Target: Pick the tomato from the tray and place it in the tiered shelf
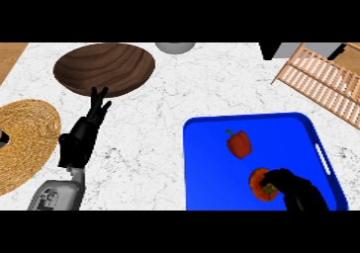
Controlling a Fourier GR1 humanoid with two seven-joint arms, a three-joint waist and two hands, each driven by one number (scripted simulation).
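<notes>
A blue tray (212, 163) lies on the marble counter at the right. On it a red-orange tomato (259, 187) sits near the front edge, and my right hand (296, 190) curls over its right side, partly hiding it. A red bell pepper (240, 144) lies further back on the tray. The wooden slatted tiered shelf (325, 84) stands at the far right, behind the tray. My left hand (86, 131) rests open at the left, fingers pointing up toward a wooden bowl.
A dark wooden bowl (104, 68) sits at the back left. A woven straw mat (19, 143) with a small object on it lies at the left edge. A grey round object (175, 47) is at the back edge.
</notes>
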